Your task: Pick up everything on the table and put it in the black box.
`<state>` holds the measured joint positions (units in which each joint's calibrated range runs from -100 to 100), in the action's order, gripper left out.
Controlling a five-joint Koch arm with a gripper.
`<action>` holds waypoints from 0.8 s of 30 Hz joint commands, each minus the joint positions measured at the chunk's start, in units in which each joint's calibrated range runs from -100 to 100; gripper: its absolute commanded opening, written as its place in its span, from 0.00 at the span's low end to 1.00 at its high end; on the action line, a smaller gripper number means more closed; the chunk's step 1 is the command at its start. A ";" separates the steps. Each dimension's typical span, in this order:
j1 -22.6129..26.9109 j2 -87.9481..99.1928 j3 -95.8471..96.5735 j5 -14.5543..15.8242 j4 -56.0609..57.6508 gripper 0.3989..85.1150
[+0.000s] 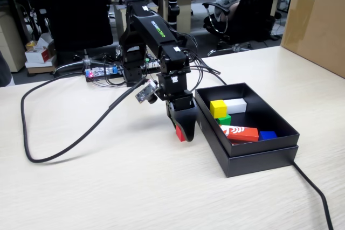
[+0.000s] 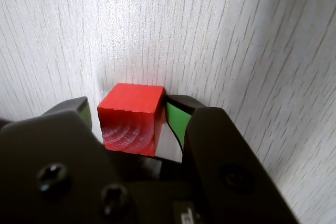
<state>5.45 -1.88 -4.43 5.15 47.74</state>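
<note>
In the fixed view, the end effector (image 1: 181, 132) is open around a red cube (image 1: 179, 133) resting on the pale surface (image 1: 108, 187). Just right of it sits the black box (image 1: 259, 154), holding yellow (image 1: 218, 108), white (image 1: 235, 105), green (image 1: 223, 119), red-and-white (image 1: 239, 132) and blue (image 1: 267, 135) blocks.

Even indoor light, sharp fixed view; the wrist view shows bright glare on the table (image 2: 157, 30), its foreground soft.

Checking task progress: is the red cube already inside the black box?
No, in the fixed view the red cube sits between the pincer jaws outside the black box.
</note>
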 commanded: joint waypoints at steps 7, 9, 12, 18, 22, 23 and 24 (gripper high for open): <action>-0.20 -1.28 -3.46 -0.24 -1.30 0.17; -0.29 -1.28 -3.46 -0.15 -1.39 0.10; -0.34 -0.93 -3.37 -0.05 -1.30 0.04; -0.44 7.10 -6.81 0.05 4.06 0.04; 0.05 16.39 -11.44 0.15 9.76 0.04; 0.24 18.46 -11.62 0.15 10.19 0.04; 0.88 22.01 -11.98 0.15 11.14 0.04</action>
<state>5.45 9.26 -12.28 5.20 56.02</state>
